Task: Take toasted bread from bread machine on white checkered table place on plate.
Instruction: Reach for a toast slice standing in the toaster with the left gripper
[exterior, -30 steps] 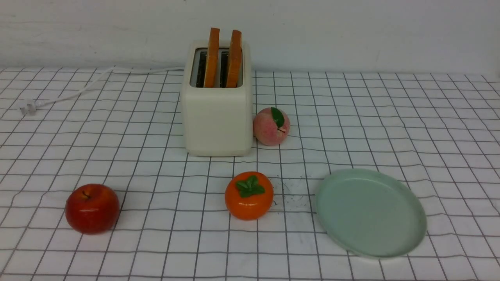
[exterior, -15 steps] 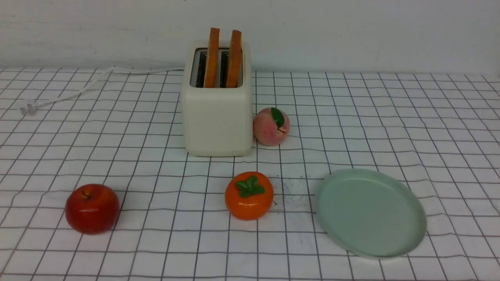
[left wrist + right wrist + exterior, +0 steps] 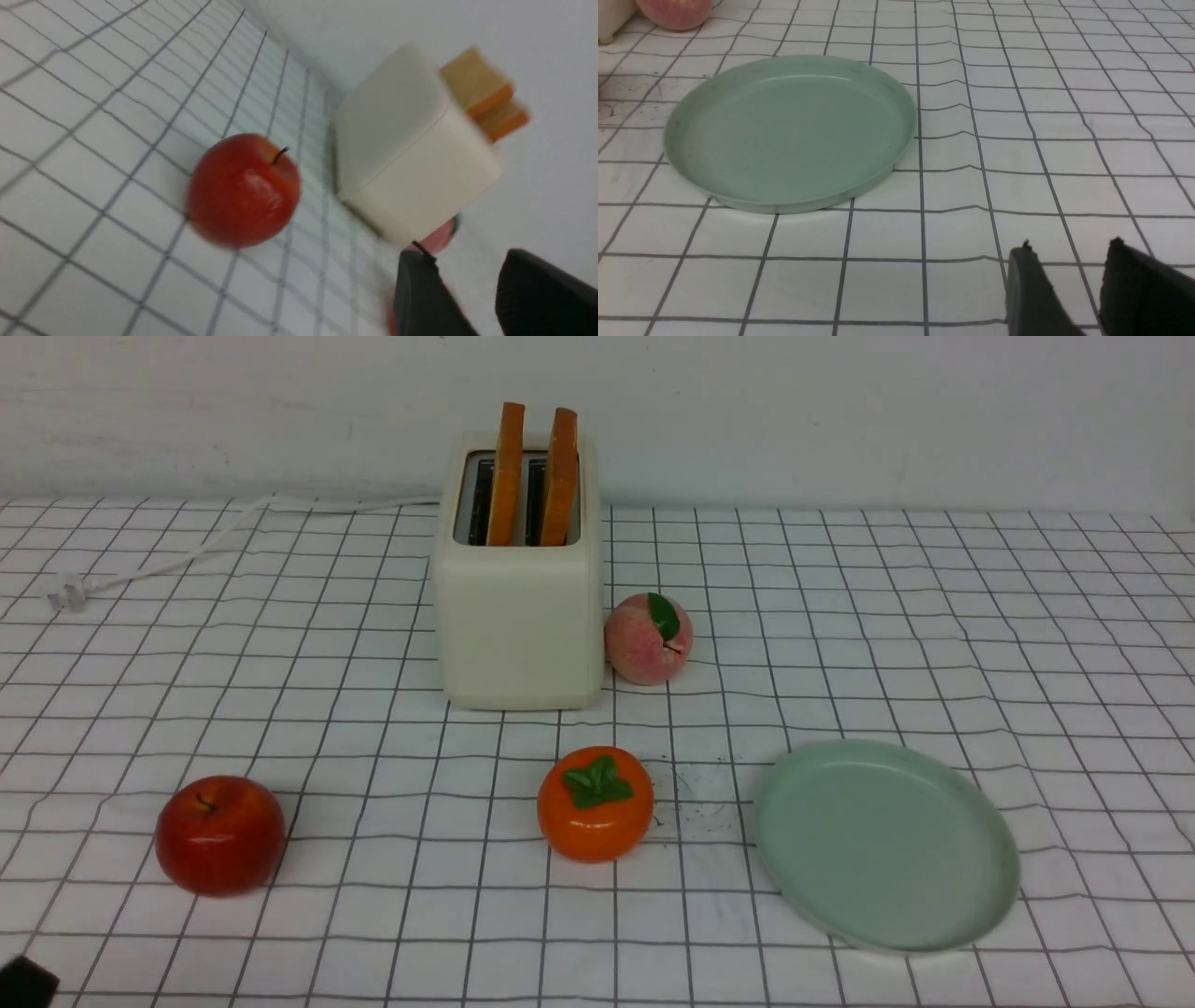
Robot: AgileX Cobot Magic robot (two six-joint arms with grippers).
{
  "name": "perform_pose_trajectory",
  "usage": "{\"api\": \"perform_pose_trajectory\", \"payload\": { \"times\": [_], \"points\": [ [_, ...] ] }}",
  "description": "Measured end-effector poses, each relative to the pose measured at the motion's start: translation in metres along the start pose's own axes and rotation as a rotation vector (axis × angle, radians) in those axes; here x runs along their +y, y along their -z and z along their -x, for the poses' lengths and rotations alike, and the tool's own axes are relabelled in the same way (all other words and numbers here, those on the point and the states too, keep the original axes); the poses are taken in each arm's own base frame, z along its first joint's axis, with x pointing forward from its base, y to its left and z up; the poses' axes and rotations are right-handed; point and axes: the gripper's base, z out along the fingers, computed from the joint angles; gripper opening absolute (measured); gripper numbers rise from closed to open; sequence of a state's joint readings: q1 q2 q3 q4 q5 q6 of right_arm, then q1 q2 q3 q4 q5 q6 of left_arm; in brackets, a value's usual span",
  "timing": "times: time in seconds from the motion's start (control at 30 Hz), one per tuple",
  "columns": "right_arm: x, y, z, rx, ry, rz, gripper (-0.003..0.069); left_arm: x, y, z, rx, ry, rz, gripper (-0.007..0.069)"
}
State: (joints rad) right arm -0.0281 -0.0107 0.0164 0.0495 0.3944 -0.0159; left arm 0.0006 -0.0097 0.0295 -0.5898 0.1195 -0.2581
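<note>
Toasted bread (image 3: 509, 476): two slices stand upright on edge, one in each slot of the bread machine (image 3: 518, 616), upper halves clear of the top. Both are well apart from either set of fingers, nothing touching them.

Bread machine: upright on the white checkered table (image 3: 934, 616), far ahead of the left fingers (image 3: 420, 298). Its white cord (image 3: 187, 551) trails off along the far side of the table to a plug (image 3: 67, 593).

Left fingers: apart, with bare cloth showing between them; nothing held. The view is blurred. A red apple (image 3: 220, 835) lies ahead of them, nearer than the bread machine and apart from it. A peach (image 3: 648, 639) sits just beside the bread machine's right wall and peeks out past one fingertip. An orange persimmon (image 3: 595, 805) sits on the near side of the bread machine; beside the left fingers only an orange smear shows.

Right fingers (image 3: 1031, 294): apart, cloth visible in the gap, nothing held, tips over the table.

Plate (image 3: 887, 845): flat on the table ahead of the right fingers, not touching them, with no toast on it. The peach and a corner of the bread machine lie beyond it.
</note>
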Motion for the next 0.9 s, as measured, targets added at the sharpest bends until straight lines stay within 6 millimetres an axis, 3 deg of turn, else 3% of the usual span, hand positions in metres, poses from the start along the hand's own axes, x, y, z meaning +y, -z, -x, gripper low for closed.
{"api": "perform_pose_trajectory", "payload": {
  "times": [0.1, 0.27, 0.43, 0.6, 0.63, 0.77, 0.9],
  "points": [
    [0.0, 0.0, 0.0, 0.0, 0.0, 0.0, 0.024, -0.003, 0.001, 0.01, -0.106, 0.168, -0.039, 0.0239],
    [0.0, 0.0, 0.0, 0.0, 0.0, 0.0, 0.024, -0.003, 0.002, 0.021, -0.226, 0.196, -0.056, 0.0239],
    [0.0, 0.0, 0.0, 0.0, 0.0, 0.0, 0.024, -0.003, 0.002, 0.021, -0.225, 0.212, -0.055, 0.0208],
    [0.0, 0.0, 0.0, 0.0, 0.0, 0.0, 0.024, -0.009, 0.002, 0.018, -0.149, 0.174, -0.062, 0.0025],
    [0.0, 0.0, 0.0, 0.0, 0.0, 0.0, 0.024, -0.015, 0.004, 0.021, -0.138, 0.133, -0.077, -0.0013],
    [-0.002, 0.0, 0.002, -0.023, 0.046, -0.019, 0.024, -0.04, 0.006, 0.037, -0.114, -0.002, -0.109, -0.0013],
    [-0.003, -0.001, 0.007, -0.096, 0.08, -0.031, 0.024, -0.067, -0.004, 0.05, 0.015, -0.116, -0.1, -0.0013]
  ]
}}
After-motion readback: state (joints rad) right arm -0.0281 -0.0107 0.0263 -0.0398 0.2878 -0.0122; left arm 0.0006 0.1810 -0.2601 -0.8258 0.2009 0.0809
